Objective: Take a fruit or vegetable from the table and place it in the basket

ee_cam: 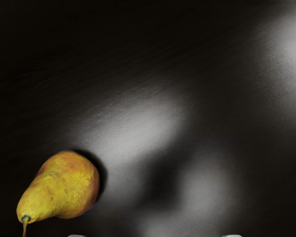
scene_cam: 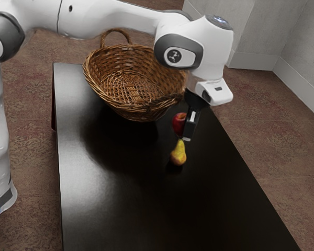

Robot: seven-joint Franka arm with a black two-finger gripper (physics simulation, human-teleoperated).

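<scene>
- Pear [ee_cam: 61, 190] noted low and to one side of the claw [scene_cam: 187, 137], stem end toward the apple [scene_cam: 179, 124]
- Claw found spread wide, judged empty

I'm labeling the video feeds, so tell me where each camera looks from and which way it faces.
Exterior view: set beside the arm, above the table, looking down across it at the basket and fruit; the arm and its hand show.
Wrist view: mounted on the hand, facing down at the tabletop and the pear; two pale bits at the lower edge may be part of the hand.
Shared: the pear and some tabletop.
</scene>
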